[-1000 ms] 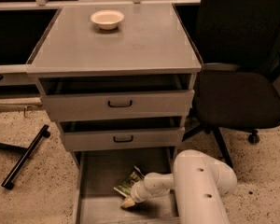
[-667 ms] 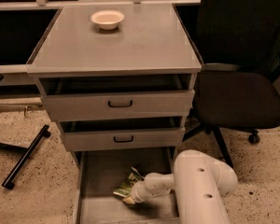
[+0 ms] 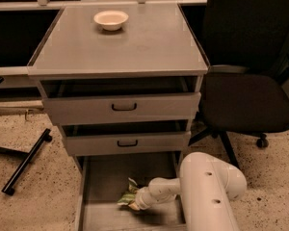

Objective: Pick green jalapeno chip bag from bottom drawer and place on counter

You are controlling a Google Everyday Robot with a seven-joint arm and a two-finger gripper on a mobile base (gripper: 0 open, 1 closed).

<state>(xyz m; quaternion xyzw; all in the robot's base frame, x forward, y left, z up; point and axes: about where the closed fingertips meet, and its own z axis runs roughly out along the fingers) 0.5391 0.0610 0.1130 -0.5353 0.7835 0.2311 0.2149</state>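
Note:
The green jalapeno chip bag [image 3: 129,195] lies on the floor of the open bottom drawer [image 3: 103,182], crumpled, near its middle. My gripper [image 3: 134,203] is reached down into the drawer from the right and sits right at the bag, touching it. The white arm [image 3: 209,191] covers the drawer's right side. The counter [image 3: 149,42] is the flat grey top of the cabinet, above both upper drawers.
A cream bowl [image 3: 111,19] stands on the counter at the back left. Two upper drawers with black handles [image 3: 124,107] are partly pulled out above the bottom drawer. A black office chair [image 3: 245,95] stands close on the right. A black bar [image 3: 26,160] lies on the floor at left.
The bag and my gripper have shifted slightly in the drawer; the bag looks more bunched up against the gripper than a second ago.

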